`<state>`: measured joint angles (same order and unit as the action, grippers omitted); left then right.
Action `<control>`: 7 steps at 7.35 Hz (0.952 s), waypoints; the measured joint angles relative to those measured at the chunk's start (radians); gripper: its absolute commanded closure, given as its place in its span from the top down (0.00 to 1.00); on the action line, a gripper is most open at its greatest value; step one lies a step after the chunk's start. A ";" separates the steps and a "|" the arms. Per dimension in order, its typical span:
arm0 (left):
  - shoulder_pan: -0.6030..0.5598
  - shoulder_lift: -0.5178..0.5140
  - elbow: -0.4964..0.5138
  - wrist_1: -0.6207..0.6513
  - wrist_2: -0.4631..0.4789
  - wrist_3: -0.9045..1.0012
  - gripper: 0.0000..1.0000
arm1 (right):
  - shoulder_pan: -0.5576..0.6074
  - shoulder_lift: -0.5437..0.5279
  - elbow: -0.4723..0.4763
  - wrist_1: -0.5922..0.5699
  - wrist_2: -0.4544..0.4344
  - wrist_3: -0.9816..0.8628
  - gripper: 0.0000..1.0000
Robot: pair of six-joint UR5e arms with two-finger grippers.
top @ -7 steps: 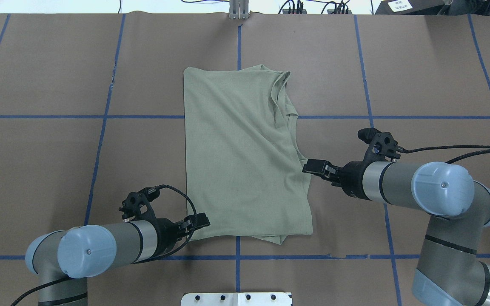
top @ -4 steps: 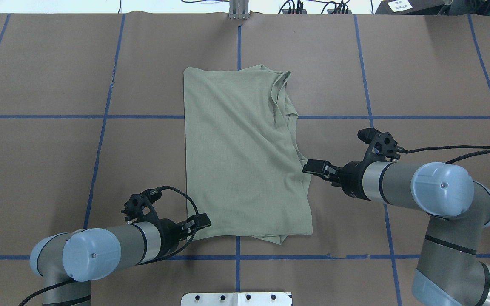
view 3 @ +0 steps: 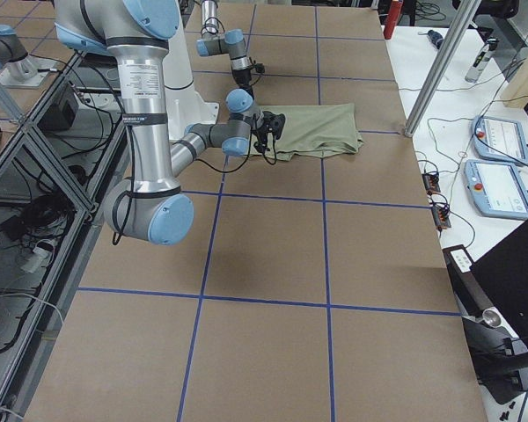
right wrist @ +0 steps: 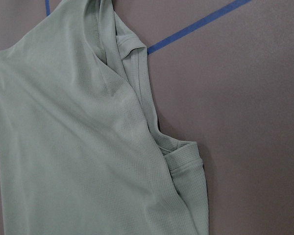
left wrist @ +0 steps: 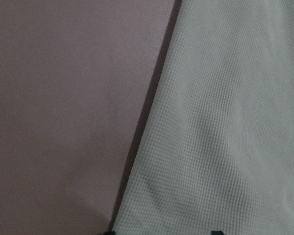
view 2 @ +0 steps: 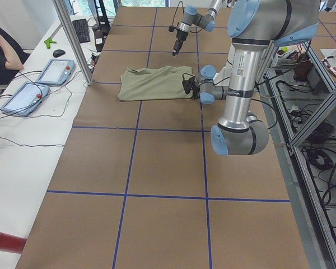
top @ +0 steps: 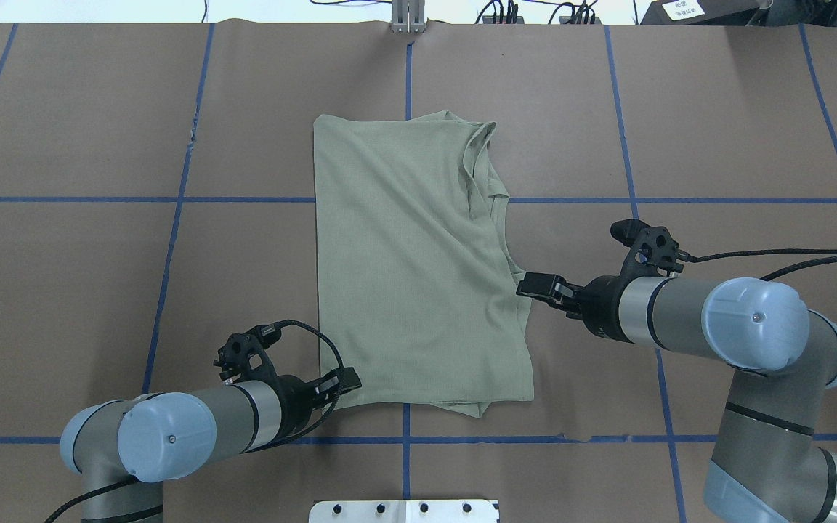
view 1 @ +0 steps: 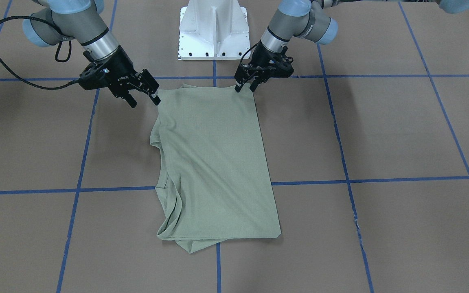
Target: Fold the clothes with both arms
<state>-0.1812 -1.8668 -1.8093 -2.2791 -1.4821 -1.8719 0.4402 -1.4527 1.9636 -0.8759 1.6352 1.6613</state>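
My shirt (top: 411, 269) lies flat on the brown table (top: 62, 290), straight out from the white pedestal base (top: 404, 511) and roughly centred on it. It is folded into a long rectangle whose length runs away from the base. The long edge on my left is straight and clean. On the opposite long edge the layers bunch and overlap in loose wrinkles, most of all toward the end farthest from the base. My left claw (view 1: 246, 87) sits low at the shirt corner nearest the base, on my left side. Its two fingers stand apart at that corner and grip nothing that I can see. My left wrist camera shows the straight cloth edge running slantwise against the table, with two dark fingertips just showing at the bottom margin, one on either side of a span of fabric. My right claw (view 1: 143, 101) is farther out from the base than the left one, at the wrinkled long edge. Its fingers are spread too, and the one nearer the cloth is right at the fabric's border. Whether it touches I cannot tell. My right wrist camera looks down on the stacked, ribbed edges there and a blue tape line (right wrist: 196, 27) beyond them.
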 measured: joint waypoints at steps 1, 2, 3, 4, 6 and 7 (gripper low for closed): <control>-0.002 0.002 -0.012 0.002 -0.002 0.003 0.72 | 0.000 0.000 0.001 0.000 0.000 0.000 1.00; -0.005 0.007 -0.029 0.006 -0.006 0.006 0.72 | 0.000 -0.001 0.001 0.000 0.000 0.000 1.00; -0.006 0.012 -0.039 0.009 -0.012 0.019 0.72 | 0.000 -0.001 0.000 0.000 0.000 0.000 1.00; -0.005 0.014 -0.042 0.021 -0.019 0.036 0.72 | 0.000 -0.001 0.000 0.000 0.000 0.000 1.00; -0.001 0.010 -0.041 0.079 -0.041 0.062 0.73 | -0.001 -0.001 0.000 0.000 0.000 0.000 1.00; 0.001 0.008 -0.036 0.092 -0.048 0.067 0.73 | -0.001 -0.001 0.000 0.000 0.000 0.000 1.00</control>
<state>-0.1806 -1.8583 -1.8453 -2.1875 -1.5304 -1.8052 0.4395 -1.4542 1.9635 -0.8759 1.6352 1.6613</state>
